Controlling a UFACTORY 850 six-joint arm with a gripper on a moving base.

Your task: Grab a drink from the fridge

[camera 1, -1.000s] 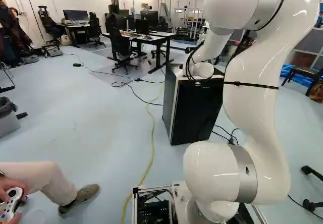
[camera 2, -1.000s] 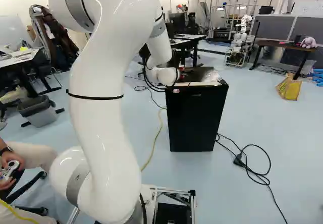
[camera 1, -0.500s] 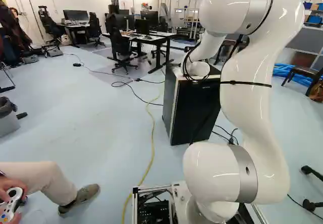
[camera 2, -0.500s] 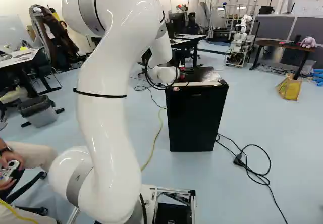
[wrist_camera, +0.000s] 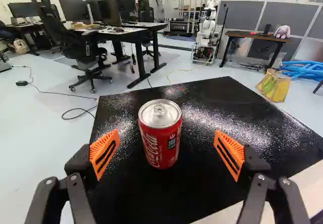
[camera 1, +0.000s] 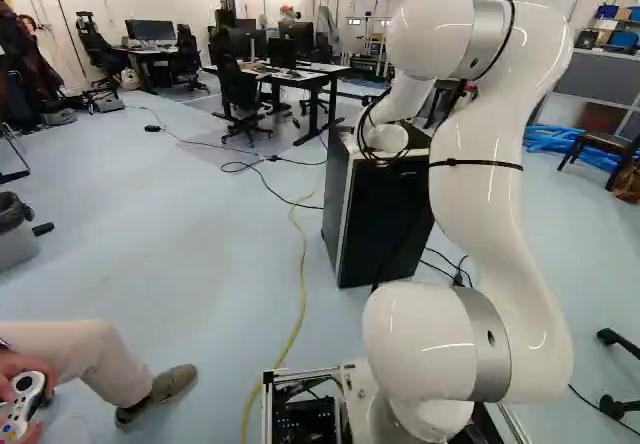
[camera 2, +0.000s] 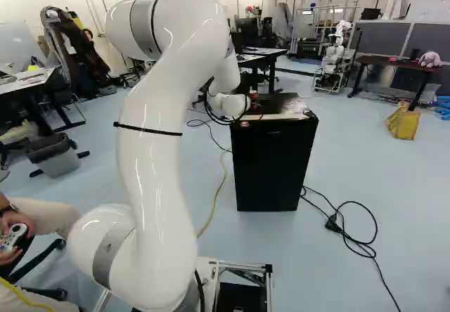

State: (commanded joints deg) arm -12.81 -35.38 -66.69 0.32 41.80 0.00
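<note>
Fridge (camera 2: 271, 168): one, black.
Drink can (wrist_camera: 160, 142): one, red, silver lid, upright on the fridge's top.
Pincer (wrist_camera: 167, 137): one, spread wide over the fridge's top, fingers either side of the can, touching neither.
Black cable (camera 2: 332, 222): beside the fridge.

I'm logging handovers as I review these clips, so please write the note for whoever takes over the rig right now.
Hand: open, its fingers spread wide and neither touching the can.
Can: red, upright on top of the fridge, ahead of the gap.
Done: hand brought to the can.
Left: probably ease in, close on it, then lift.
</note>
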